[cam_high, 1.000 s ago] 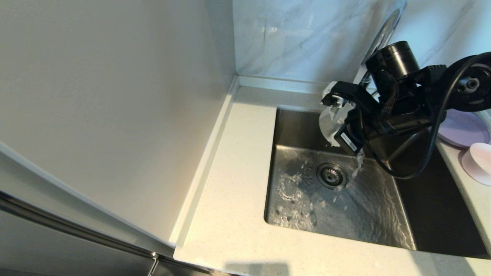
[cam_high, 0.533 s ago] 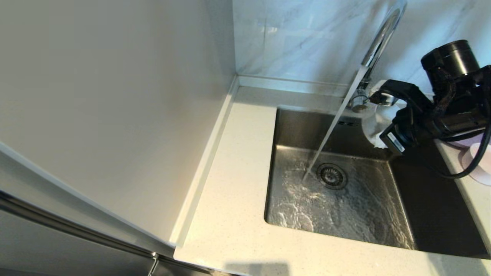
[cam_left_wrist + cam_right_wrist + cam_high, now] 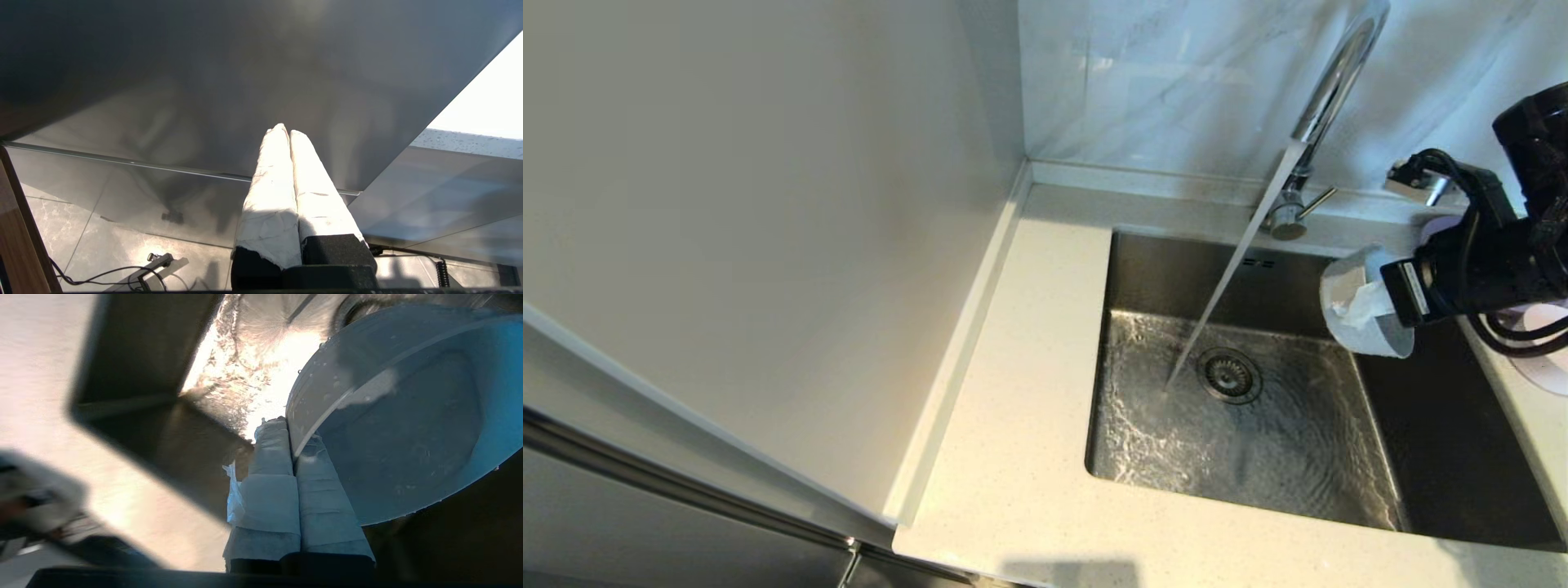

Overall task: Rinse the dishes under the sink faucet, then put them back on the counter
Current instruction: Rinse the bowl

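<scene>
Right gripper pinched wet white bowl rim at basin's 3 o'clock; light, stiff, slippery, rim hold best; left gripper closed, empty

- a white marbled tile wall rises behind the worktop, grey veins running across it;
- a plain pale panel stands upright on the left, meeting the tile wall in the corner;
- a round metal drain strainer sits in the basin floor, water rippling around it;
- two small overflow slots mark the basin's back wall;
- in the left wrist view, a grey marbled floor lies below a dark cabinet front; a black cable trails across the floor tiles.
</scene>
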You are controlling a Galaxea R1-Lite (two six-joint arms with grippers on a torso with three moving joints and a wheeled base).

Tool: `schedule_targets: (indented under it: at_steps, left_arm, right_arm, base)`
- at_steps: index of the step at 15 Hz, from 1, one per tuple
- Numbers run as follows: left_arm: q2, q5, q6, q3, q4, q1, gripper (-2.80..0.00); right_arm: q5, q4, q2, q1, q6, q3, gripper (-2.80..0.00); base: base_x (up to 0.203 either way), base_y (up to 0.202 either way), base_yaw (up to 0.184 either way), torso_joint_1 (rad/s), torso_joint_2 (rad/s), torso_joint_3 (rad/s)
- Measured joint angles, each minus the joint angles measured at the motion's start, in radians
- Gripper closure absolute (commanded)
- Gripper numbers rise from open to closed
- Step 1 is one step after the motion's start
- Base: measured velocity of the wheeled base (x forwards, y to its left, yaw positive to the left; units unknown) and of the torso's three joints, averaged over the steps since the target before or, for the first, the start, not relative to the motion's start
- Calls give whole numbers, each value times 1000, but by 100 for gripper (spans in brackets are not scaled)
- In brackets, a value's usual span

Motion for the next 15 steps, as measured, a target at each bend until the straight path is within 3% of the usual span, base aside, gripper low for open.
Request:
schedule_targets:
  at_steps: [3, 8, 11, 13, 15]
  left_arm:
    - [0, 0, 0, 0, 0, 0, 0]
    - [0, -1, 0, 0, 0, 0, 0]
    - [0, 0, 0, 0, 1, 0, 0]
    - [0, 0, 0, 0, 0, 0, 0]
    - [0, 0, 0, 0, 0, 0, 0]
  right_arm:
    - [160, 212, -4, -9, 114, -55, 0]
    - [630, 408, 7, -145, 281, -171, 0]
    - [874, 455, 50, -173, 484, -307, 0]
    - [940, 455, 79, -165, 632, -327, 0]
    - [941, 427, 99, -162, 660, -309, 0]
  base:
    - [0, 0, 0, 0, 0, 0]
    - [0, 0, 0, 0, 0, 0]
    - [0, 0, 0, 0, 0, 0]
    - [0, 0, 0, 0, 0, 0]
    - [0, 0, 0, 0, 0, 0]
